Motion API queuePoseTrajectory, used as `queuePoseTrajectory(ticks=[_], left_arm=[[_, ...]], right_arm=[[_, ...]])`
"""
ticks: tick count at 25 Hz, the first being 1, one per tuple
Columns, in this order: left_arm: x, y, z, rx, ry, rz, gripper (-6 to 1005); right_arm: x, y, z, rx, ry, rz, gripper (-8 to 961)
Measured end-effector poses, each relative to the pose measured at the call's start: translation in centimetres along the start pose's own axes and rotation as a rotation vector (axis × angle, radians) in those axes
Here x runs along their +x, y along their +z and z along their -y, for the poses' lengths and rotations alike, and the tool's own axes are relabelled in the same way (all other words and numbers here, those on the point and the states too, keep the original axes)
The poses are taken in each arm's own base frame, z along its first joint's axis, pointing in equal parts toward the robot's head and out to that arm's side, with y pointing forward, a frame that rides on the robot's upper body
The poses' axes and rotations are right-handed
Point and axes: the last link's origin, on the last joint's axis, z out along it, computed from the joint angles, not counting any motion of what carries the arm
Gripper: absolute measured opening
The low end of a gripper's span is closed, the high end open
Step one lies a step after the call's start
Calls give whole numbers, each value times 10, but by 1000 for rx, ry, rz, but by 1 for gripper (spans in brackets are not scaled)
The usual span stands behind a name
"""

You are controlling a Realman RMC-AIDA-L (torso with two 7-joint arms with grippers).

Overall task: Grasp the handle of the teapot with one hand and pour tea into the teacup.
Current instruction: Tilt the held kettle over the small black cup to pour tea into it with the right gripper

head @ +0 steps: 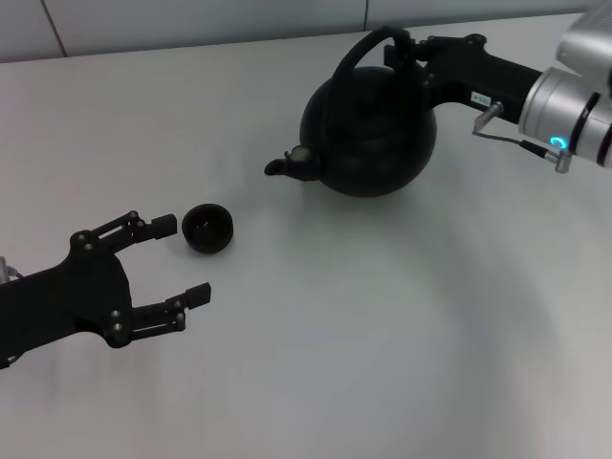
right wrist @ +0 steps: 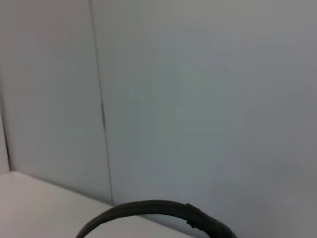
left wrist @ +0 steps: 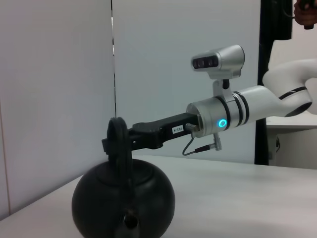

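The right gripper [head: 406, 48] reached in from the robot's right and met the top of the teapot's handle [head: 359, 50]; whether its fingers had closed on the hoop could not be told from any view, since the black fingers merged with the black handle in the head view and the arched hoop itself hid the contact in the left wrist view. That left wrist view did show something the head view could not: the right gripper [left wrist: 115, 144] came in level, at the height of the handle [left wrist: 119, 148], its silver forearm [left wrist: 242, 111] lit by a blue ring. The right wrist view gave only a dark arc of the handle [right wrist: 148, 210] against a pale wall. The teapot [head: 368, 124] hung upright just over the white table [head: 402, 335], far side, its stubby spout [head: 284, 164] turned toward the robot's left. The teacup [head: 207, 229] sat near the spout but apart from it, closer to the robot. The left gripper [head: 172, 263] lay low over the table with its fingers spread wide and nothing between them, the upper fingertip just beside the teacup.
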Motion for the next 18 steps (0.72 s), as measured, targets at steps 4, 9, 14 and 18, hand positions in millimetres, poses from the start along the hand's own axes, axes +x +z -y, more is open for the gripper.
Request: queuePoseTrajectory(ticks=[4, 9, 14, 18], left_arm=[[-1, 0, 0, 1, -3, 1, 859], [-2, -1, -2, 4, -7, 1, 859], [-2, -2, -2, 5, -8, 1, 859], [-2, -1, -3, 5, -10, 0, 859]], right_arm=[[-3, 7, -3, -15, -34, -21, 132], [-8, 16, -6, -32, -78, -44, 132], [-14, 22, -8, -48, -96, -40, 132], [-19, 27, -9, -56, -108, -33, 133]])
